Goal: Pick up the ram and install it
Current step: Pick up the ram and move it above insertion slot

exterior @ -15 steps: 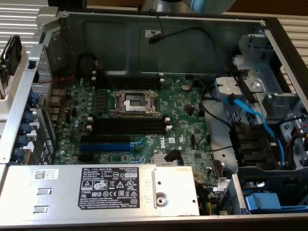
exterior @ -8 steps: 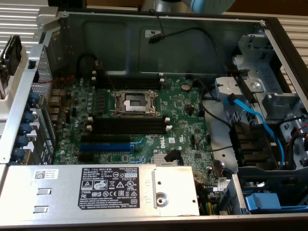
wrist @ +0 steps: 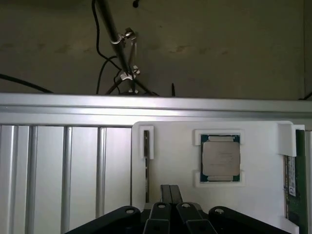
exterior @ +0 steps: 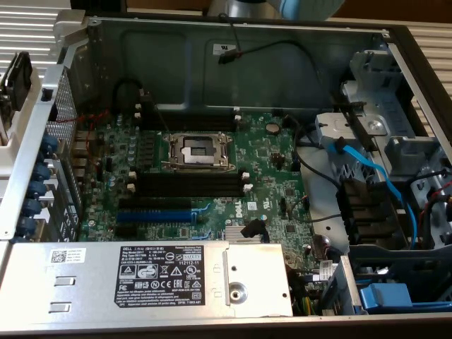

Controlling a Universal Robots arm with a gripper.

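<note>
Pincer [wrist: 169, 191]: fingers together, clamped on nothing, hanging over the near edge of the white tray [wrist: 170, 139]
Ram [wrist: 293, 181]: seated in a recess along one side of the tray, label face up, well apart from the pincer, not yet picked up
Processor [wrist: 221, 158]: resting in its own framed recess near the tray's middle, between the pincer and the ram's side
Why so placed: probably one fitted recess per part, so each sits at a fixed, reachable spot
Memory slots [exterior: 187, 182]: long, black and empty, white latches at their ends, just beside the CPU socket [exterior: 196, 150]
Why so left: judged ready to receive the stick, nothing lying over them
Wrist view's share: tray, parts and pincer from close above
Exterior view's share: open computer case [exterior: 212, 49], motherboard [exterior: 272, 166], blue expansion slot [exterior: 155, 215], power supply [exterior: 141, 279]
</note>
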